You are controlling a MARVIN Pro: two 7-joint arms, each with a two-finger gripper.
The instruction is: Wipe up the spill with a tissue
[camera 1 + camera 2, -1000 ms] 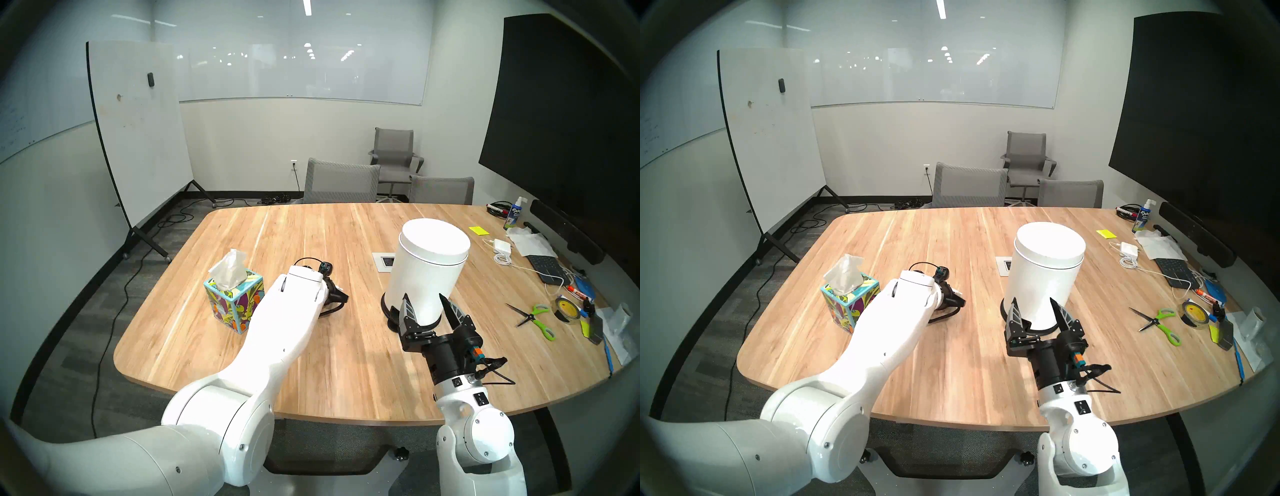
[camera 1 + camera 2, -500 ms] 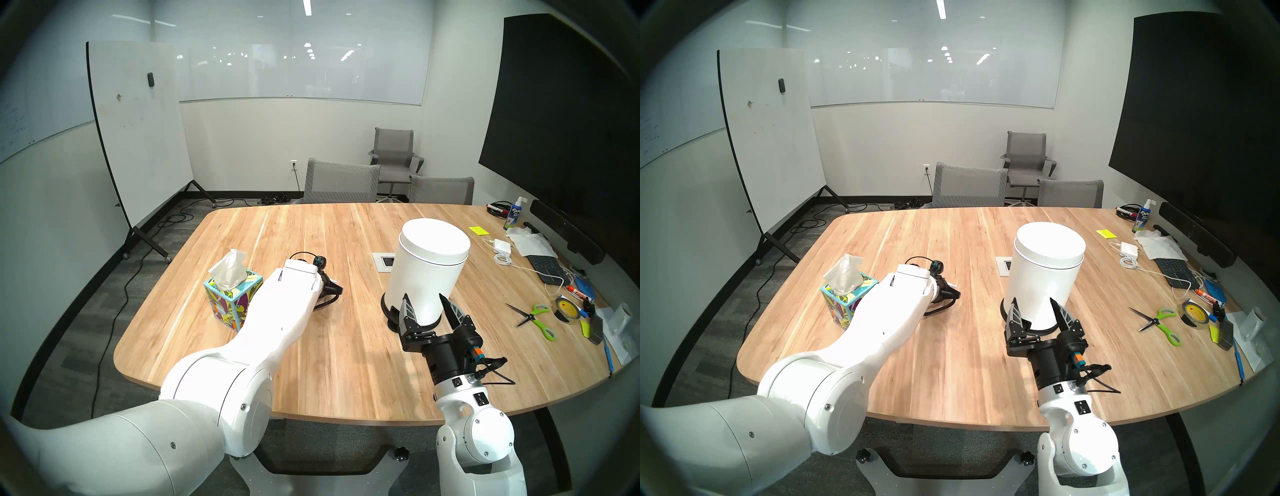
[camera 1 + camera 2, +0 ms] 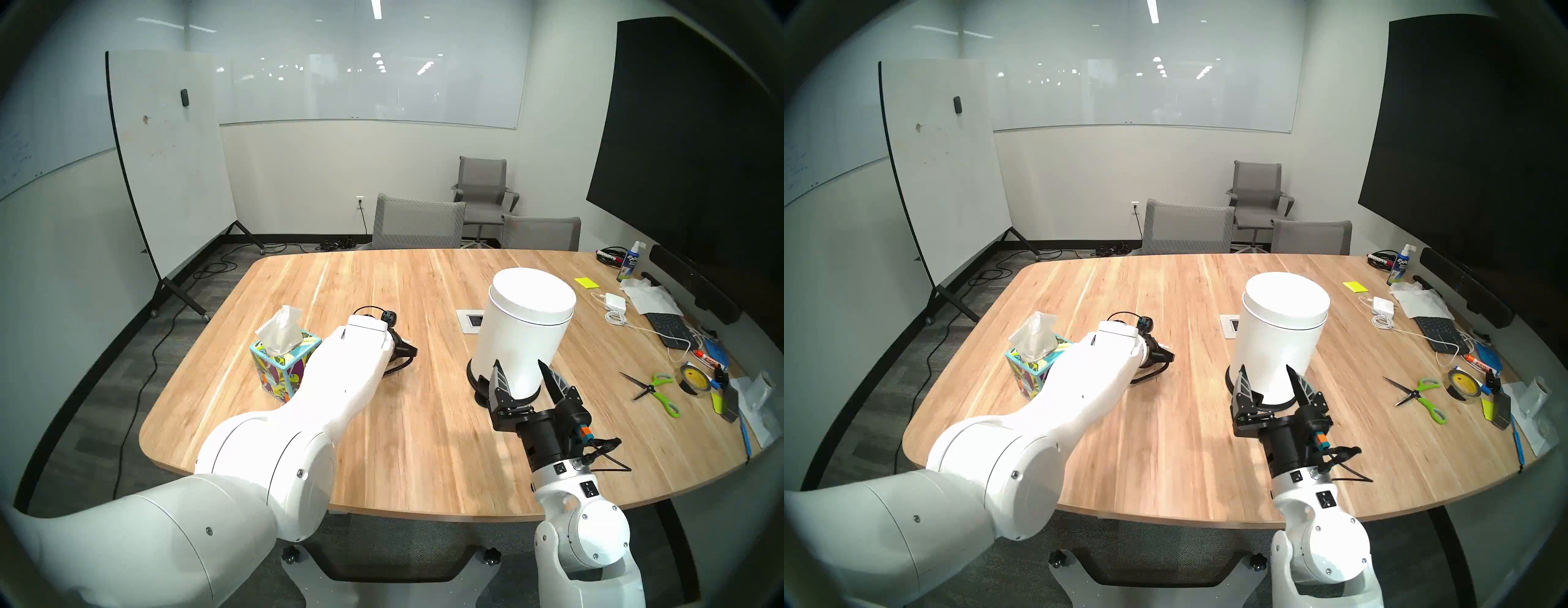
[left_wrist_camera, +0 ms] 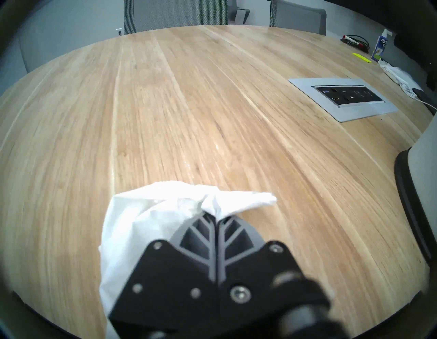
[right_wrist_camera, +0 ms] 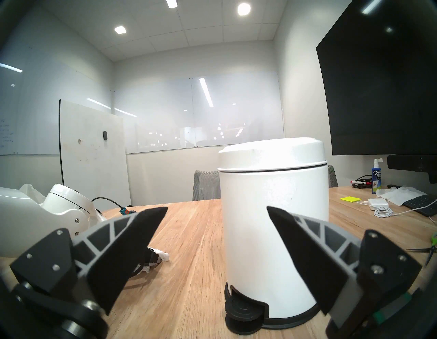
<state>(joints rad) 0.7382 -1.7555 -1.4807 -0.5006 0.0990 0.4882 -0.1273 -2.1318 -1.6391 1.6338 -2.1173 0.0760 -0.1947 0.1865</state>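
The tissue (image 4: 151, 222) is bunching under and ahead of the left gripper (image 4: 215, 216), whose jaws are clamping it fully closed against the table (image 4: 212, 106). No spill is showing; wiping wants light, flat pressure.

Both head views look down over the table (image 3: 424, 297); wrist views sit low, sharing its wood.

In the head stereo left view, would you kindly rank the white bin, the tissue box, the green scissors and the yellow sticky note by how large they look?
Largest to smallest:
1. White bin
2. Tissue box
3. Green scissors
4. Yellow sticky note

The note lies farther from the camera than the scissors, so that last gap is partly distance.
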